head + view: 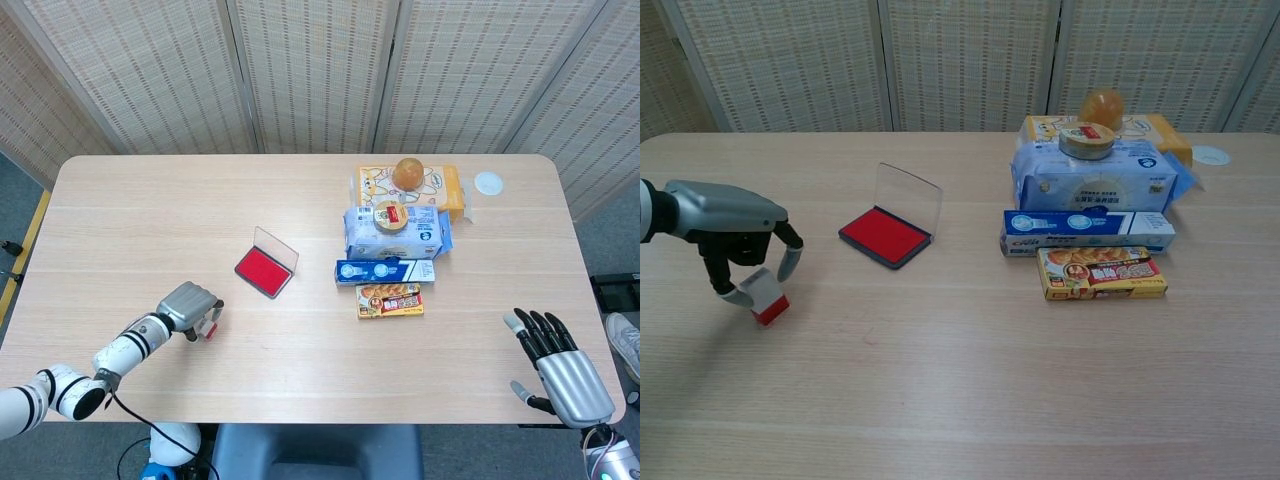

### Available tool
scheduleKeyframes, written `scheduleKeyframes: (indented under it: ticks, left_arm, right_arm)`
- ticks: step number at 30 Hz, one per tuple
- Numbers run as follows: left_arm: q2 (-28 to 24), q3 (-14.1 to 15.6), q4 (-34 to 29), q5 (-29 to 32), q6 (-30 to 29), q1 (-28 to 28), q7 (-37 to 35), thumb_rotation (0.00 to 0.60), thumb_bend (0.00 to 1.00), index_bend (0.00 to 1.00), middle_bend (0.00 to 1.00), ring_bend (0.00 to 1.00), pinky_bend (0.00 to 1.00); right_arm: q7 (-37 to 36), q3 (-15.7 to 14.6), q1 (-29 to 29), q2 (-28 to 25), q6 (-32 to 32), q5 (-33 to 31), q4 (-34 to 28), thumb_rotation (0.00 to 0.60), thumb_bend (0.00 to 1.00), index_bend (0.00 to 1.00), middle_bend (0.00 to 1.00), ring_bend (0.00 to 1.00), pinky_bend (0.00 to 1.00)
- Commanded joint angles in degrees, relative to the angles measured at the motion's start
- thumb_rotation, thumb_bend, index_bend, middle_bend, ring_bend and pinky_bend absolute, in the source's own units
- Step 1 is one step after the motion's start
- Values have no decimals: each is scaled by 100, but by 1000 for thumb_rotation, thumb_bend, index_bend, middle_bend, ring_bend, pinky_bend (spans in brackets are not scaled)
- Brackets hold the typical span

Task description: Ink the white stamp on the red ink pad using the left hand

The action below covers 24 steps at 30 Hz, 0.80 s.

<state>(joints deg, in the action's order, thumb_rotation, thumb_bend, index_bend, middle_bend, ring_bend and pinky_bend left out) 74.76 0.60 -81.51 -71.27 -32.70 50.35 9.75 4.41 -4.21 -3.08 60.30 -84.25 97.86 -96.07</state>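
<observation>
The white stamp [764, 293] with a red base sits tilted at the table's front left; in the head view the stamp [209, 324] peeks out from under my left hand [189, 306]. My left hand [733, 228] is over it, its fingers [791, 260] curled around the white body and pinching it. The red ink pad [880, 235] lies open to the right of and beyond the stamp, its clear lid [908, 200] standing up; it appears as the ink pad [263, 270] in the head view. My right hand [556, 366] hangs with its fingers spread and nothing in it off the front right corner.
To the right stands a group of packages: a blue tissue pack [1092, 175] with a tin [1086, 140] on it, a yellow box [1145, 127] bearing an orange ball [1101, 105], a blue box [1087, 231] and a snack box [1102, 272]. A white disc [1211, 155] lies at the far right.
</observation>
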Motion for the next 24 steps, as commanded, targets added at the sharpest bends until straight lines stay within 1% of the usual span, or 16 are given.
scheduleKeyframes:
  ticks: [1, 5, 14, 19, 21, 24]
  left_arm:
    - [4, 4, 8, 21, 5, 5, 13, 600, 255, 473, 1000, 945, 799]
    - [12, 6, 51, 39, 7, 11, 10, 600, 255, 464, 1000, 945, 799]
    - [62, 35, 254, 2, 41, -10, -110, 600, 255, 504, 1000, 944, 799]
    - [75, 37, 296, -94, 13, -28, -209, 600, 255, 562, 1000, 945, 799]
    - [61, 39, 280, -126, 2, -32, -233, 600, 255, 610, 1000, 944, 799]
    - [18, 46, 214, -176, -51, -51, -235, 600, 255, 654, 1000, 945, 799]
  right_arm:
    - [3, -2, 1, 2, 1, 3, 5, 600, 232, 0, 0, 0, 0]
    - [22, -1, -2, 5, 15, -8, 1, 600, 232, 0, 0, 0, 0]
    - [95, 13, -24, 31, 84, -60, -18, 600, 232, 0, 0, 0, 0]
    - [122, 16, -24, 42, 90, -71, -27, 600, 232, 0, 0, 0, 0]
    - [118, 13, -20, 41, 82, -66, -28, 600, 232, 0, 0, 0, 0]
    - [100, -3, -5, 36, 45, -25, -23, 600, 232, 0, 0, 0, 0]
